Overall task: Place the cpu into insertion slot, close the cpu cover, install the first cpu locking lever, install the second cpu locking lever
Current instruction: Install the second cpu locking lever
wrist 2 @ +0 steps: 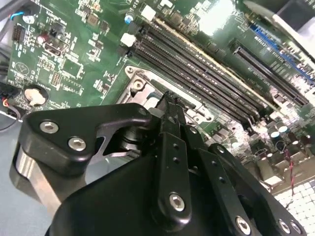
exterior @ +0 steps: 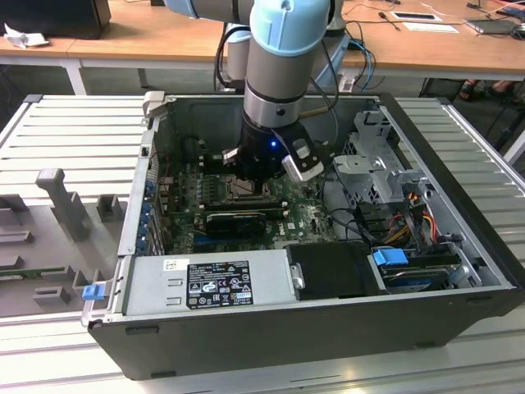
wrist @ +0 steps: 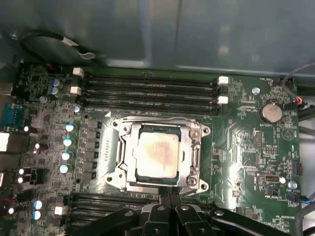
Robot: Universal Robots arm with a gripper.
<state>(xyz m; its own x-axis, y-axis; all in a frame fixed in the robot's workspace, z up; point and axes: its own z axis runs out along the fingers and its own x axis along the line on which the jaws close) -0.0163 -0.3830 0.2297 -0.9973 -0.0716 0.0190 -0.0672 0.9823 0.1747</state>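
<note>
The cpu (wrist: 156,151), pale tan-silver, lies flat in the insertion slot (wrist: 202,132) on the green motherboard (wrist: 246,147). The silver cpu cover (wrist: 128,156) lies down around it, framing the chip in its window. My gripper (wrist: 167,191) is shut, its two black fingers pressed together with the tips at the socket's edge. In the second wrist view my gripper (wrist 2: 170,98) reaches the corner of the socket frame (wrist 2: 140,81). In the exterior view my gripper (exterior: 248,176) hangs low inside the open computer case, directly over the socket (exterior: 243,192).
Long black memory slots (wrist: 147,91) run beside the socket. A power supply (exterior: 209,283) fills the case's front, a drive cage (exterior: 381,156) and cables (exterior: 410,209) crowd the exterior view's right. Case walls (exterior: 143,180) hem the arm in.
</note>
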